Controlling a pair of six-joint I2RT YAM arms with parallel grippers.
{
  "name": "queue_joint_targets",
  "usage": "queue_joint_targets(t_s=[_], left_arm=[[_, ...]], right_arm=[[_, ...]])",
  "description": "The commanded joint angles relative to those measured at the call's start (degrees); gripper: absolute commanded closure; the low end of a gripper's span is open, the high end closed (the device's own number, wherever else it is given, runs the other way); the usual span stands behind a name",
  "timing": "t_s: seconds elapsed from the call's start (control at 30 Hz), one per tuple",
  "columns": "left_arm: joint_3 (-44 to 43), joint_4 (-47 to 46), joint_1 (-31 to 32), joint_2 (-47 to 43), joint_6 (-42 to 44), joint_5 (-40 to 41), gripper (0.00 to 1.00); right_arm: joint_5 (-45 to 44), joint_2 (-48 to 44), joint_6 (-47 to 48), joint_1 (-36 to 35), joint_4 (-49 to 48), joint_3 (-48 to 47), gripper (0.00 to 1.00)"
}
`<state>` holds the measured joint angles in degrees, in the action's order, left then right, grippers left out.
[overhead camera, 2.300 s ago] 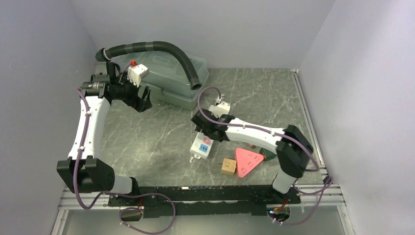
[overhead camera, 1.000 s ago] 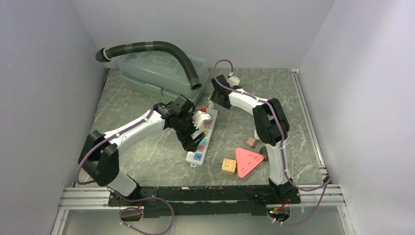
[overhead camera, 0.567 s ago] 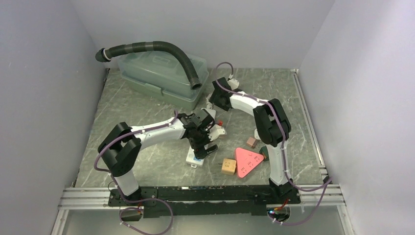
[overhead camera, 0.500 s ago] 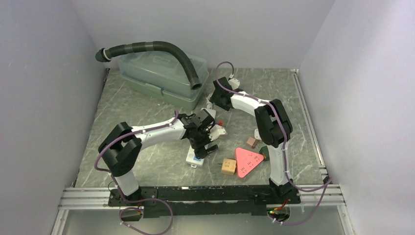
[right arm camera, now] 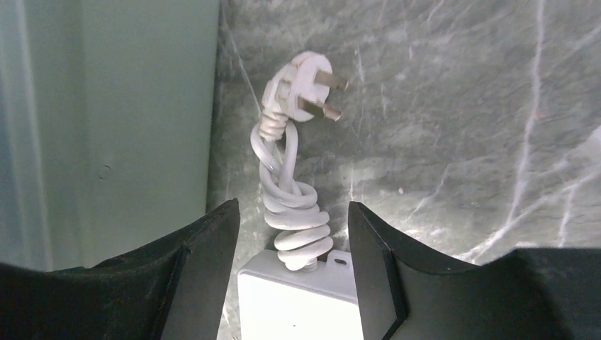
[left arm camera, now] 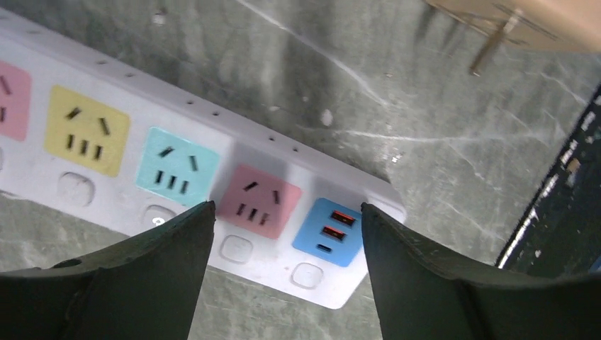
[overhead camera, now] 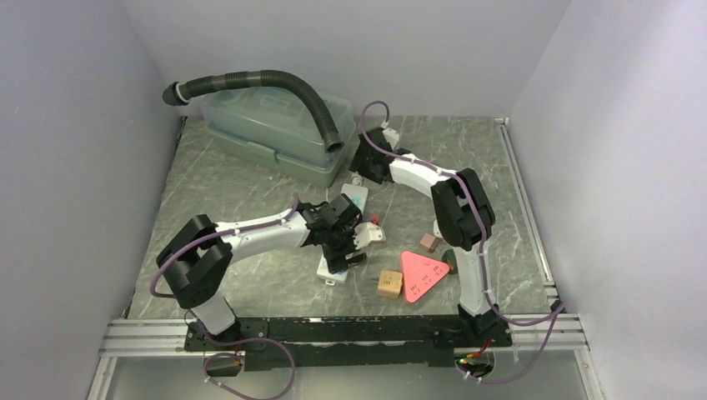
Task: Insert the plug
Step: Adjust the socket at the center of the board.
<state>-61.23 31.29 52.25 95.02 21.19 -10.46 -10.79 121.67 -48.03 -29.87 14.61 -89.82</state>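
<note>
The white power strip (overhead camera: 354, 198) lies slantwise mid-table. My left gripper (overhead camera: 345, 252) hangs over its near end, open and empty. In the left wrist view my left gripper (left arm camera: 285, 218) has its jaws spread above the strip (left arm camera: 273, 256), over a pink socket (left arm camera: 259, 200) and the blue USB block (left arm camera: 332, 231). The white piece with a red part (overhead camera: 369, 234) just right of my left gripper is part of my own wrist. My right gripper (overhead camera: 368, 163) is open at the strip's far end (right arm camera: 298, 304), astride the coiled cord (right arm camera: 292, 212). The cord's own plug (right arm camera: 303, 79) lies on the table.
A green lidded box (overhead camera: 275, 129) with a black ribbed hose (overhead camera: 283, 80) stands at the back left, close beside the cord plug. A tan cube plug (overhead camera: 388, 283), a pink triangular socket (overhead camera: 423, 273) and a small brown block (overhead camera: 429, 242) lie right of the strip.
My left arm swung from the back left to the strip carrying nothing. My right arm left the strip's middle for its far end.
</note>
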Motion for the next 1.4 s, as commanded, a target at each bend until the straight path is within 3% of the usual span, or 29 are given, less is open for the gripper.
queue_joint_targets(t_s=[0.0, 0.2, 0.33, 0.53, 0.7, 0.9, 1.13, 1.23, 1.37], left_arm=[[5.74, 6.88, 1.33, -1.10, 6.09, -2.32, 0.22], [8.43, 7.84, 1.51, -4.96, 8.98, 0.82, 0.23], [9.84, 7.23, 1.48, -7.62, 9.83, 4.99, 0.21], [11.53, 5.01, 0.71, -8.27, 10.51, 10.23, 0.19], [9.16, 2.59, -5.37, -5.61, 10.10, 11.94, 0.18], [3.26, 0.81, -13.45, -2.97, 10.47, 9.99, 0.19], [0.47, -0.38, -15.16, -3.11, 10.54, 10.29, 0.19], [0.43, -0.17, -15.30, -4.29, 9.83, 10.35, 0.18], [0.35, 1.19, -15.40, -6.16, 8.38, 10.07, 0.17]], right_arm=[[1.38, 0.98, 0.39, -1.67, -1.42, -0.35, 0.39], [-3.50, -1.58, -3.13, -1.69, -0.89, 7.60, 0.47], [-7.92, -6.08, -6.26, -1.52, -1.69, 15.81, 0.55], [-13.98, -15.44, -13.50, -1.47, 0.26, 28.30, 0.60], [-19.70, -23.23, -21.27, -3.13, 3.28, 38.83, 0.61], [-19.82, -26.75, -24.43, -4.55, 3.82, 43.82, 0.52], [-20.61, -30.88, -21.67, -5.03, 5.76, 42.89, 0.36], [-19.97, -34.63, -19.39, -5.03, 6.27, 43.10, 0.20], [-19.06, -39.16, -15.09, -5.11, 9.61, 42.03, 0.08]])
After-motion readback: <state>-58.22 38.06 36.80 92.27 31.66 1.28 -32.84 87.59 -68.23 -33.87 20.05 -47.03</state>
